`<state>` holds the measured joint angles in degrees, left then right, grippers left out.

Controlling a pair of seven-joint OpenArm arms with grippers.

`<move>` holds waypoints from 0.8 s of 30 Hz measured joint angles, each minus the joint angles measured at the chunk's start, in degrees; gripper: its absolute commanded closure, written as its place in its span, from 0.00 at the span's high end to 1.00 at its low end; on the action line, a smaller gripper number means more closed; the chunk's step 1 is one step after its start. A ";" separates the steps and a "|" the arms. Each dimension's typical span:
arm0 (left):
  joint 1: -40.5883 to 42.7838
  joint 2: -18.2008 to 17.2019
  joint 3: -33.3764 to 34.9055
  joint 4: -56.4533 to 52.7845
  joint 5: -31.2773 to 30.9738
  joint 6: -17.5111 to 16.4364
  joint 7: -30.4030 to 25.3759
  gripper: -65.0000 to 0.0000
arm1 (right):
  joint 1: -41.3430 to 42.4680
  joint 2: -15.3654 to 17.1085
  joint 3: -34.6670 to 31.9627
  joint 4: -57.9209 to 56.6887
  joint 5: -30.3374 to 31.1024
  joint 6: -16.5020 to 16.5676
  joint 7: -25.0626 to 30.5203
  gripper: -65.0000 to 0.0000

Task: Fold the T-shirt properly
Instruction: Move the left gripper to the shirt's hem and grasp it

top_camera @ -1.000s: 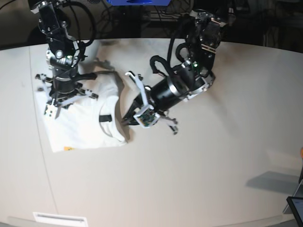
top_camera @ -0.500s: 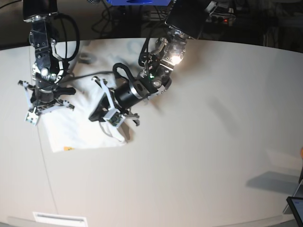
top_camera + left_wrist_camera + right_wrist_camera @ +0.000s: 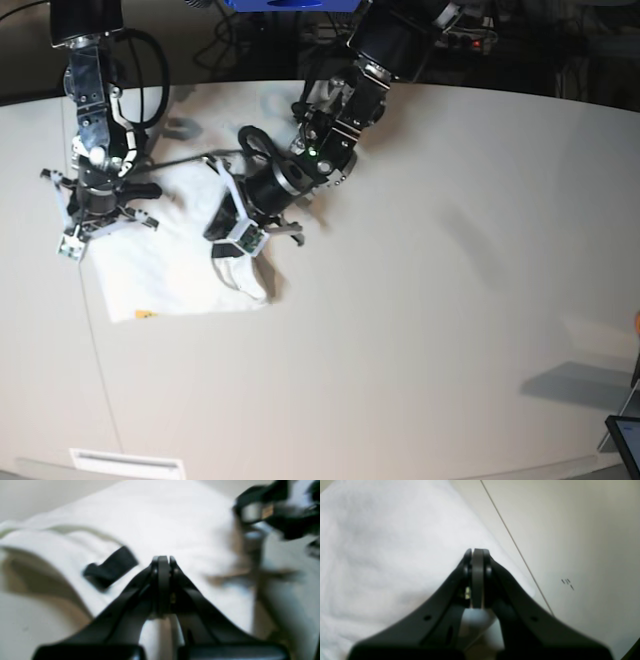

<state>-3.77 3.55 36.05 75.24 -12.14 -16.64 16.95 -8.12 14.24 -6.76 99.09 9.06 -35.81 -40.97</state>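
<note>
Where dark clutter backs it, pale table (image 3: 450, 300) under T-shirt (image 3: 170, 270).

Left pincer (image 3: 162, 560) and right pincer (image 3: 477, 552): both clamped closed, angled downward.

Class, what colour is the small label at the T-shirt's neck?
Black, on the white T-shirt; the label shows best in the left wrist view.

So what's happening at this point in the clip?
A two-armed robot is working on a white T-shirt that lies partly folded on the table. Both claws are shut and hold nothing. The left claw hovers over the collar area, beside the black neck label. The right claw is over the shirt's edge on the other side, near a seam line in the table.
</note>
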 measured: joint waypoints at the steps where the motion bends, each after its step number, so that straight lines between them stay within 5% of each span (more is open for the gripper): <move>1: 0.09 -1.22 -0.17 0.15 -0.09 0.00 -0.11 0.00 | 0.00 0.00 0.00 0.00 -0.02 -0.02 0.02 0.01; 7: 0.33 -5.16 -0.37 0.39 -0.55 0.35 -0.07 0.00 | 0.00 0.00 0.00 0.00 0.00 -0.02 0.02 0.01; 24: 6.12 -3.32 -10.36 20.57 -0.50 0.59 0.39 0.00 | 0.15 0.33 0.00 3.82 0.00 0.20 0.17 0.01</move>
<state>2.35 0.23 25.69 95.81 -12.64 -16.05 17.34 -7.97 14.57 -6.76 102.91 9.06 -35.62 -40.80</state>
